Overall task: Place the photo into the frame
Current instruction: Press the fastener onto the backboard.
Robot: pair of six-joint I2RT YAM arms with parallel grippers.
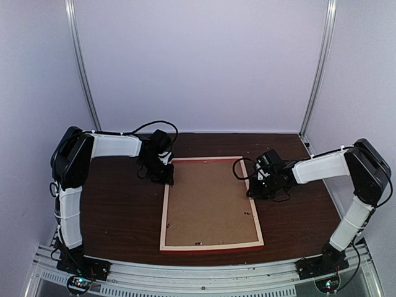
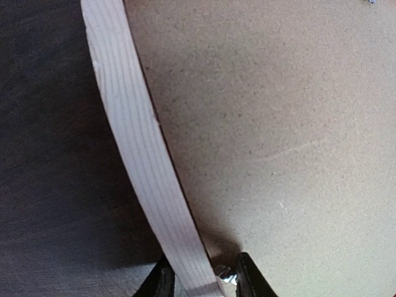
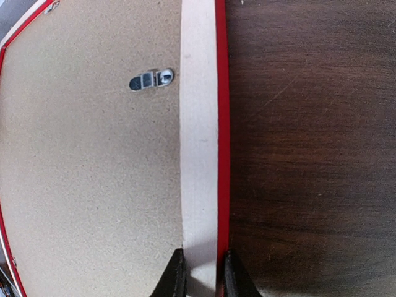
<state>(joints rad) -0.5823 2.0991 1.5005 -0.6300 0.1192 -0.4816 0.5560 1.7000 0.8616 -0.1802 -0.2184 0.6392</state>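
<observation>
The frame [image 1: 164, 213] lies face down on the table, pale wood up and its red edge toward me, with a brown backing board [image 1: 210, 201] inside it. The photo is out of view. My left gripper [image 1: 168, 179] is at the frame's far left corner. In the left wrist view it [image 2: 201, 279] straddles the pale strip [image 2: 133, 142], the left finger against the wood and a gap on the right with a small metal tab [image 2: 226, 276] in it. My right gripper [image 3: 201, 275] is shut on the frame's right strip [image 3: 199, 136], one finger on each side.
The dark wooden table [image 1: 117, 210] stretches left and right of the frame. A metal turn tab [image 3: 151, 79] sits on the backing board near the right strip. Grey booth walls and metal posts close in the back and sides.
</observation>
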